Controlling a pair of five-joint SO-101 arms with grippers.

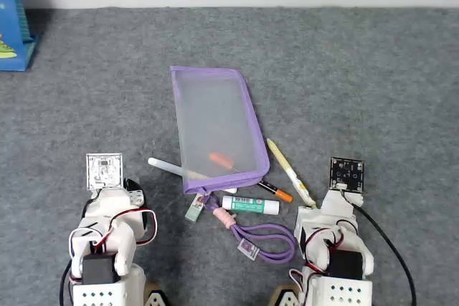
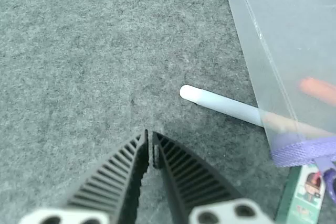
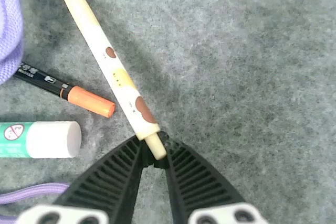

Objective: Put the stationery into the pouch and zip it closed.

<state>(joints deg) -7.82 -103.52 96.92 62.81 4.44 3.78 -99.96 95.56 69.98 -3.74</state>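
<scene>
Loading step, early on. Translucent purple-edged fabric pouch (image 1: 215,120) lies mid-frame in the high view, with most stationery outside along its lower edge. Right claw (image 3: 155,153) is at the butt of the cream brown-spotted pen (image 3: 113,72), grip unclear. Next, likely: open the claw. Left claw (image 2: 150,148) is clenched and empty, near the white plastic pen (image 2: 220,105). The right wrist view shows the claw best. The high view blurs it, but shows an orange item (image 1: 221,159) behind the pouch skin.

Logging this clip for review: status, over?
Left gripper shut, empty, by white pen. Right gripper at end of cream pen, grip unclear. Pouch flat; marker, glue stick outside it. Purple strap beside right arm.
</scene>
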